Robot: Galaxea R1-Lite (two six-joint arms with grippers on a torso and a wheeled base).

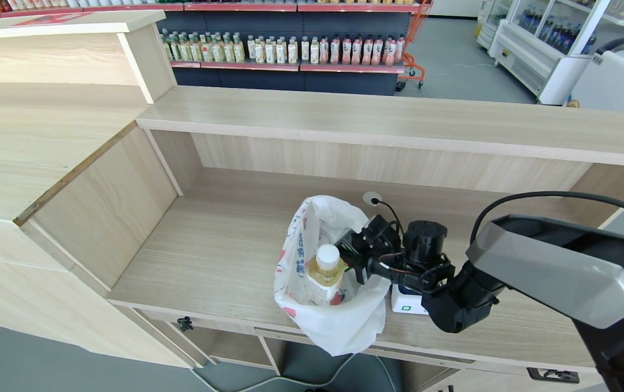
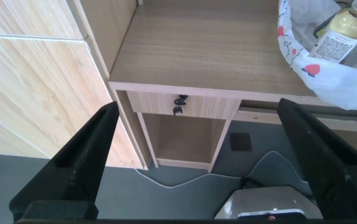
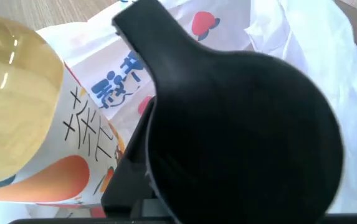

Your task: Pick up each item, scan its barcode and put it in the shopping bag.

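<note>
Partly hidden: bottle (image 1: pixel 324 275) in shopping bag (image 1: pixel 339 326), right end effector (image 1: pixel 353 261) beside it, grip unreadable; left end effector (image 2: pixel 198 111) wide.

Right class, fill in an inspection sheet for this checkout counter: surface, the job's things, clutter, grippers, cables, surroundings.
Surface: wooden counter, bare wood, with a raised ledge behind it.
Job's things: white shopping bag standing open near the front edge. A bottle stands upright inside it. A small white device, likely the scanner, sits beside the bag under the right arm.
Clutter: nothing seen.
Grippers: right gripper is at the bag's mouth, beside the bottle. Left gripper is open, empty and raised in front of the counter.
Cables: a black cable runs from a hole in the counter to behind the right arm.
Surroundings: drink shelves and fridge cabinets.
</note>
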